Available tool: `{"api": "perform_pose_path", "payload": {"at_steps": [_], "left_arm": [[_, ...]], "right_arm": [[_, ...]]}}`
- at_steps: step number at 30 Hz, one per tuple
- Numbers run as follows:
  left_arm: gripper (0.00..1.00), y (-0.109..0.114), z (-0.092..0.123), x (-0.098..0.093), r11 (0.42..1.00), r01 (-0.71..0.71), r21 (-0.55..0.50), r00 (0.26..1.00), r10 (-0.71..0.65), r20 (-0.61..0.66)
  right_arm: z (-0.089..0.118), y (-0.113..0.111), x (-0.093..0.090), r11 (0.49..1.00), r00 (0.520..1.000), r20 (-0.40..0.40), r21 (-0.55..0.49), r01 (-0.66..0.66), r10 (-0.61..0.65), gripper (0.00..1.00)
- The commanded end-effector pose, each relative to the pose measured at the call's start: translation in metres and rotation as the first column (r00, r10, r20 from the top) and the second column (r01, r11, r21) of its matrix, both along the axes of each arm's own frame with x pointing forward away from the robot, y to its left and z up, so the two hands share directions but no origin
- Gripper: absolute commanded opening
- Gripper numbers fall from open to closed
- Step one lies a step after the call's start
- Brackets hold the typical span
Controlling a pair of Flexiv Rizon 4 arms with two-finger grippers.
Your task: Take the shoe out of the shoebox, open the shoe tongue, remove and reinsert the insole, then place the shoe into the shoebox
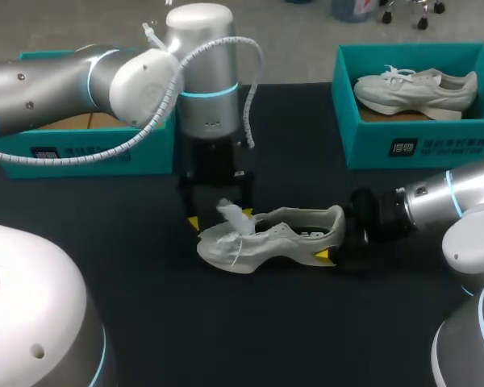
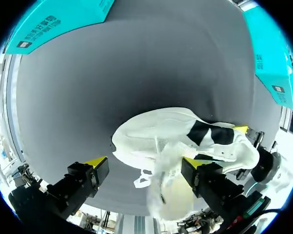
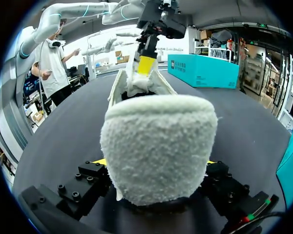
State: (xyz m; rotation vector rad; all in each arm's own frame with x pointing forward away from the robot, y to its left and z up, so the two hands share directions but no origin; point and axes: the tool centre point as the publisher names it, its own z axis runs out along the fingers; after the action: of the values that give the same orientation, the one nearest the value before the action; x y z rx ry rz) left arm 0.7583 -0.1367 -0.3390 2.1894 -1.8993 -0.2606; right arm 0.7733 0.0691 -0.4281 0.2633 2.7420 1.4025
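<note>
A white shoe (image 1: 415, 90) sits in the right-hand teal box (image 1: 419, 145).

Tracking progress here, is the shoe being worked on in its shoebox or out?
Out: the shoe rests on the table, apart from the left shoebox and right shoebox.

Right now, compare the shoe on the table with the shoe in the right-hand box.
The table shoe lies on the black table; the boxed shoe sits in a teal shoebox. The right gripper clamps the table shoe's heel and the open left gripper is at its tongue; the boxed shoe is untouched. Both are pale lace-up sneakers.
</note>
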Motion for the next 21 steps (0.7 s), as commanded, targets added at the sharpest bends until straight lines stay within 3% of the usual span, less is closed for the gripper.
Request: {"api": "perform_pose_path", "payload": {"at_steps": [1,7,10,13,15,21], "left_arm": [[1.0,0.003,0.028,-0.003,0.997,0.053,-0.047,0.996,-0.049,0.072],[1.0,-0.004,0.05,0.009,0.944,0.308,-0.12,0.949,-0.294,0.116],[1.0,-0.007,0.062,0.015,0.857,0.486,-0.172,0.874,-0.473,0.113],[1.0,-0.009,0.072,0.019,0.656,0.726,-0.206,0.683,-0.723,0.106],[1.0,-0.011,0.079,0.014,0.4,0.883,-0.246,0.447,-0.875,0.183],[1.0,-0.011,0.079,0.014,0.4,0.883,-0.246,0.447,-0.875,0.183]], "right_arm": [[-0.007,0.002,0.0,1.0,1.0,-0.001,-0.003,0.001,-0.001,0.0],[-0.007,0.002,0.0,1.0,1.0,-0.001,-0.003,0.001,-0.001,0.0],[-0.007,0.002,0.0,1.0,1.0,-0.001,-0.003,0.001,-0.001,0.0],[-0.007,0.002,0.0,1.0,1.0,-0.001,-0.003,0.001,-0.001,0.0],[-0.007,0.002,0.0,1.0,1.0,-0.001,-0.003,0.001,-0.001,0.0],[-0.007,0.002,0.0,1.0,1.0,-0.001,-0.003,0.001,-0.001,0.0]]}}
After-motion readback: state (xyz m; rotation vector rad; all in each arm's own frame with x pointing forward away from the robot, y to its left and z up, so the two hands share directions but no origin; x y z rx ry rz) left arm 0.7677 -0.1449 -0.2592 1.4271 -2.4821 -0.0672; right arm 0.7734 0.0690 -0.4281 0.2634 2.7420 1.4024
